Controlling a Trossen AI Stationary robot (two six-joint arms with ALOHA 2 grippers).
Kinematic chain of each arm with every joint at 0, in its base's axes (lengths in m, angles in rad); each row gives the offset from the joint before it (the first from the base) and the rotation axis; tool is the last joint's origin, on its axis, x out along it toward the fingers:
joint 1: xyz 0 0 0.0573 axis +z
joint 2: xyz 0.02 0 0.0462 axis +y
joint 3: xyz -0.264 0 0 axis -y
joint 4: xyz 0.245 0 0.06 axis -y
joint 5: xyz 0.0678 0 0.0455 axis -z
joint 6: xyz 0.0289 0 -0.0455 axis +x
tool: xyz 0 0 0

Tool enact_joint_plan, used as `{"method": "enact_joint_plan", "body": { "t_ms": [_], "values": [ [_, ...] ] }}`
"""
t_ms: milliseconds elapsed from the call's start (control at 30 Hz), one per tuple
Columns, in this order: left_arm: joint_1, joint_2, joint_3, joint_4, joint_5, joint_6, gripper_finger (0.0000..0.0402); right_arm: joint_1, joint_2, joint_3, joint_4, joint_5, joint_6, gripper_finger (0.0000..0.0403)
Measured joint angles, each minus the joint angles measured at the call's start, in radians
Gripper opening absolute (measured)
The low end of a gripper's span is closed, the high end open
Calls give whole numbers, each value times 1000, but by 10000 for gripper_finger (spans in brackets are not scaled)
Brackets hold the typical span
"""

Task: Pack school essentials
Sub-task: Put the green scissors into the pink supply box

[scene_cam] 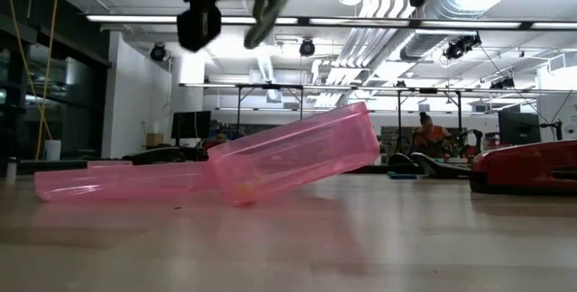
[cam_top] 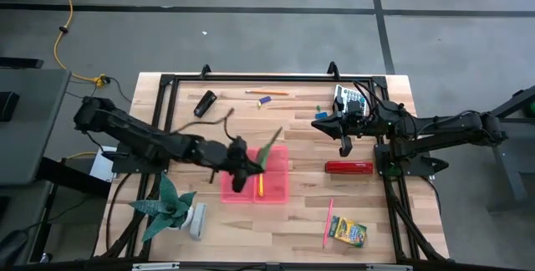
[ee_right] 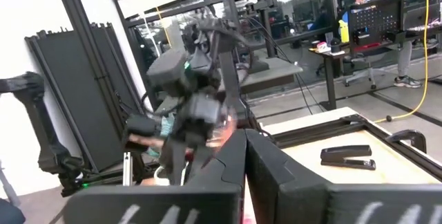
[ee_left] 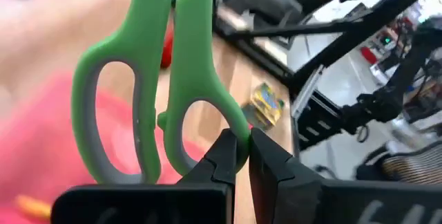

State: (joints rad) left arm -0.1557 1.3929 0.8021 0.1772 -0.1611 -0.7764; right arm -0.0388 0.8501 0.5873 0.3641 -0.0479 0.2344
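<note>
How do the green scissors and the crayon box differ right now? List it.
The green scissors hang in the air, clamped by one handle loop in the left gripper; the crayon box lies flat on the table, untouched. The scissors are over the pink case in mid-table; the crayon box sits at the near right, beside a pink pencil. The scissors are long and thin, the box squat and rectangular. Neither is in the case yet.

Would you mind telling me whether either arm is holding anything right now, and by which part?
The left gripper holds the green-handled scissors by the rim of one handle loop, above the pink case. The right gripper is shut and holds nothing.
</note>
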Motion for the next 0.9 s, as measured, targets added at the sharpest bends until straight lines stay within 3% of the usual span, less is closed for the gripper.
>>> {"method": "enact_joint_plan", "body": {
  "t_ms": [233, 400, 633, 900],
  "values": [
    [-31, 195, 18, -1, 30, -431, 0, 0, 0, 0, -15, 0, 12, 0],
    [-30, 257, 18, 10, 51, -607, 0, 0, 0, 0, -37, 0, 27, 0],
    [-31, 267, 19, 7, 97, -713, 0, 0, 0, 0, -53, 0, 27, 0],
    [-9, 297, 18, 35, 139, -714, 0, 0, 0, 0, -56, 0, 19, 0]
  ]
}}
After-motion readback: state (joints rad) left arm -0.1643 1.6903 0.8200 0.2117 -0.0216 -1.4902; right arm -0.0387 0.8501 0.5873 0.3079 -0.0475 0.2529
